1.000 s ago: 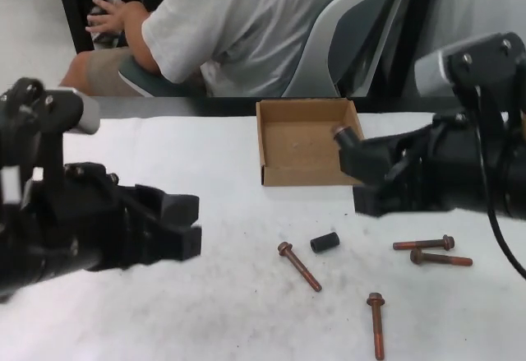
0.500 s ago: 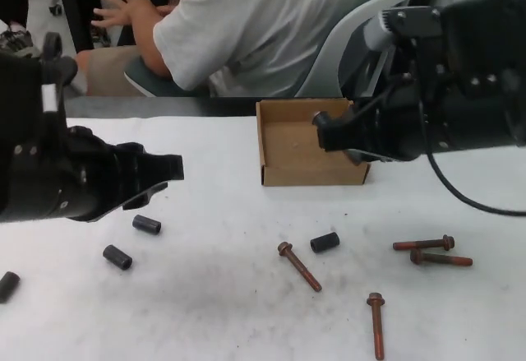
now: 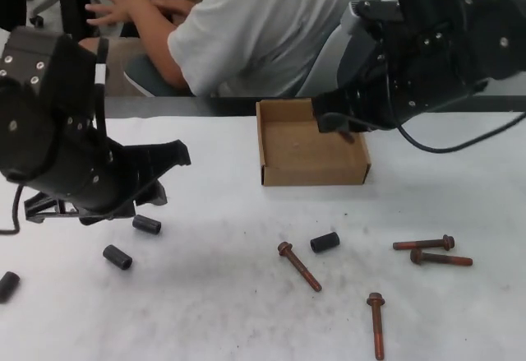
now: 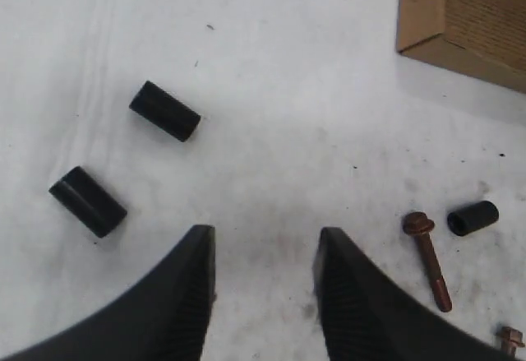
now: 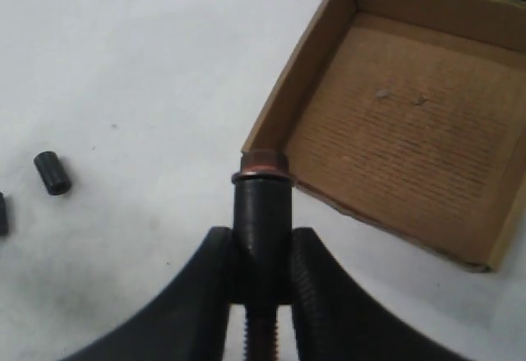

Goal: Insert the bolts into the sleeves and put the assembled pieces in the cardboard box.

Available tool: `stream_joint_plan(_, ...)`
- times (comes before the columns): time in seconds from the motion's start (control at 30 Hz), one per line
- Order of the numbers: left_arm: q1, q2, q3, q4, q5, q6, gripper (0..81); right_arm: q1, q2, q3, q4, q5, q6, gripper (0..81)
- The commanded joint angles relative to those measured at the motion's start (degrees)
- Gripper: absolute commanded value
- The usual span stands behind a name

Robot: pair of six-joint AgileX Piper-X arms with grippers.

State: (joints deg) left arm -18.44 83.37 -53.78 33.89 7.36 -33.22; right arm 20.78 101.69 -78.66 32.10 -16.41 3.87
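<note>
My left gripper (image 4: 265,246) hangs over the left of the bench, its fingers spread apart with nothing between them, and three loose sleeves (image 3: 147,224) lie on the white surface close by. Toward the middle lie one more sleeve (image 3: 325,242) and four bolts (image 3: 299,266) (two of them side by side at the right), all nearer than the cardboard box (image 3: 315,178). My right gripper (image 5: 263,242) is above the box, fingers clamped tight on the assembled piece (image 5: 263,205), a bolt seated in its sleeve.
</note>
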Motion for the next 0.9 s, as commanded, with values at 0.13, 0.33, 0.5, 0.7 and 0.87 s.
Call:
stream_joint_plan(0.13,1.97,4.69,-3.33,2.33,2.19,-4.43,32.1,-1.50,6.07,-6.04,2.16,-1.08,-1.34,0.2)
stream_joint_plan(0.33,3.16,8.87,-5.33,3.83,3.32,-6.19,32.1,-2.58,10.69,-8.72,2.15,-1.08,-1.34,0.2)
stream_joint_plan(0.5,4.39,12.12,-6.08,5.05,4.49,-9.18,32.1,-3.74,14.97,-12.16,3.24,-1.69,-1.66,0.2)
stream_joint_plan(0.7,6.44,16.39,-8.42,7.82,4.24,-9.84,32.1,-5.06,19.72,-17.33,3.24,-2.35,-1.35,0.2)
stream_joint_plan(0.87,7.53,19.77,-12.52,11.38,2.13,-10.05,32.1,-5.81,23.25,-21.82,3.65,-2.40,-1.24,0.2)
